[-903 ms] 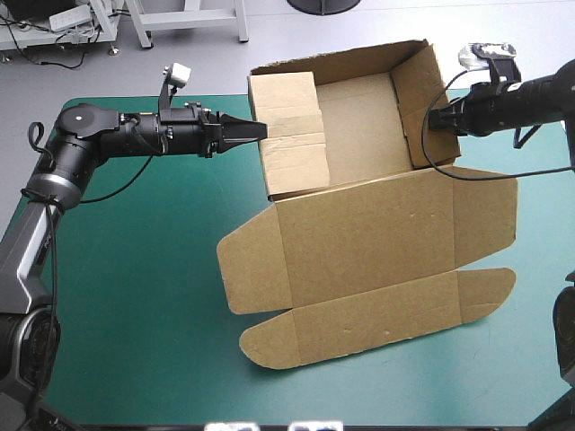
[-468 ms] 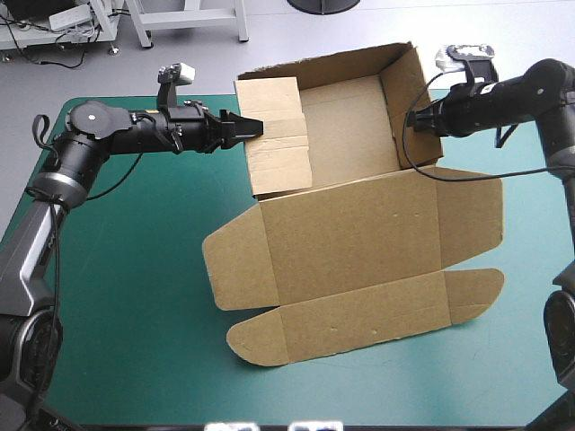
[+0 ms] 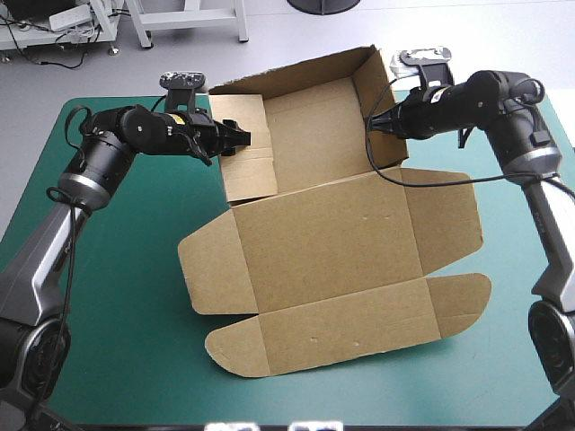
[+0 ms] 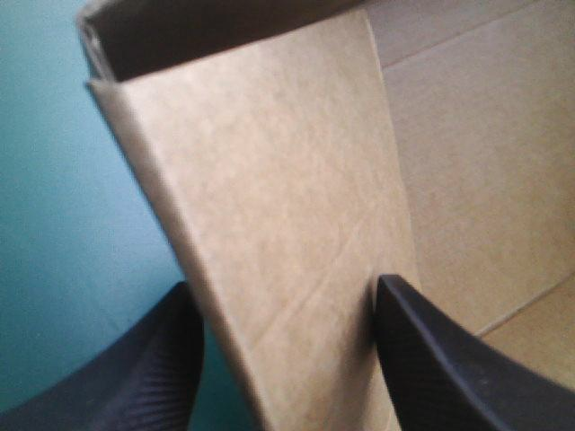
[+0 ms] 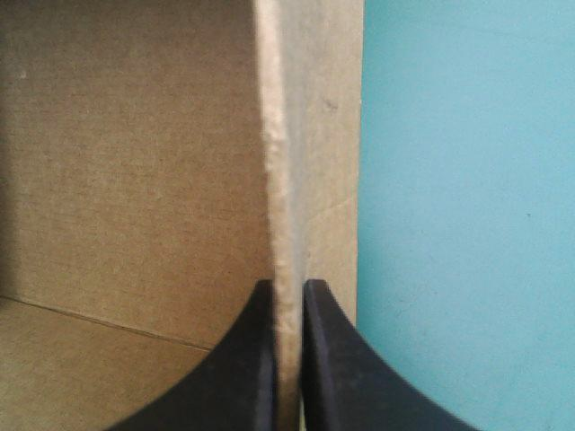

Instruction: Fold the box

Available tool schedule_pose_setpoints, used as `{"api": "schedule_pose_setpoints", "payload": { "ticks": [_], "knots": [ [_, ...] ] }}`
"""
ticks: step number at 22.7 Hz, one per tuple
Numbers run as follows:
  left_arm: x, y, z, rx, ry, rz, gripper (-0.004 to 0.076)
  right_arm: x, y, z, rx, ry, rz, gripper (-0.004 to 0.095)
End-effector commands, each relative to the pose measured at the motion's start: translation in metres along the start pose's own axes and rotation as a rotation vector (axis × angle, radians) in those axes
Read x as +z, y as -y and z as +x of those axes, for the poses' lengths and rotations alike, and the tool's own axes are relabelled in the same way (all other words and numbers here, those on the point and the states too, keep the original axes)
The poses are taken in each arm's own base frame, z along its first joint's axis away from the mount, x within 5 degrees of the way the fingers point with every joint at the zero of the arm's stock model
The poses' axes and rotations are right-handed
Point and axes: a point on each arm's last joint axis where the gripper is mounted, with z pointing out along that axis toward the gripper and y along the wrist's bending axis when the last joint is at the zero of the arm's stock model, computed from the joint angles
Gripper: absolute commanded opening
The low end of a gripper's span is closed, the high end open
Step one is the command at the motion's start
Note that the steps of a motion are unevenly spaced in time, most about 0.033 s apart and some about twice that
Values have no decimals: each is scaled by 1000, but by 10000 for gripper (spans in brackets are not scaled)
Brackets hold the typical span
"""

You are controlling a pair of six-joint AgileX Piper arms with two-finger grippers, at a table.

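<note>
since the earlier frames the whole box (image 3: pixel 332 242) has slid toward the robot's left and turned a little, and both arms have swung round with it. the box rests on the teal-green cover (image 3: pixel 117 296); everything else is easiest placed against its tray (image 3: pixel 310 121), which is the open part with raised walls at the far side.

on the tray's right wall (image 3: pixel 382 112) the right gripper (image 3: pixel 375 124) is clamped. its own view shows its black fingers (image 5: pixel 260 359) all but together, with the board's edge pinched between them. that grip looks like the anchor: it keeps the wall upright and gives the arm a handle to steer the box.

on the tray's left wall (image 3: pixel 247 153) the left gripper (image 3: pixel 241 136) comes in from outside. its fingers (image 4: pixel 431 359) stand well apart, one outside the tray and one inside, with the folded-over panel (image 4: pixel 269 180) between them. it straddles the panel rather than squeezing it. i'd judge it is placed this way to close on the panel and pinch it against the left wall, which does not look fully seated yet.

on the tray's near side the lid (image 3: pixel 323 238) lies flat, its rounded side flaps and front flap (image 3: pixel 341 328) spread open. that leaves the tray's inside clear for the wall work.
</note>
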Motion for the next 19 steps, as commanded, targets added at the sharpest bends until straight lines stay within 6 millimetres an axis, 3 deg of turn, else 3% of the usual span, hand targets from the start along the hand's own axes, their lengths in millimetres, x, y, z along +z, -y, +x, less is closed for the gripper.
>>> {"api": "schedule_pose_setpoints", "payload": {
  "ticks": [1,6,8,9,10,16,19],
  "knots": [
    [-27,13,-17,-40,139,3,374,-26,-22,-15,10,155,-17,-14],
    [-27,14,-19,-67,169,17,307,-23,-34,-14,-34,154,25,-13],
    [-27,14,-21,-72,184,21,200,-22,-37,-13,-49,154,42,-13],
    [-27,16,-23,-80,206,34,58,-22,-39,-13,-60,150,53,-13],
    [-27,18,-24,-71,221,41,-5,-21,-39,-12,-64,148,57,-13],
    [-23,36,-22,24,253,38,-6,-18,-44,-6,-65,82,63,-13],
    [-23,33,-22,24,250,-26,-6,-2,-63,3,-113,12,66,-11]
  ]
}}
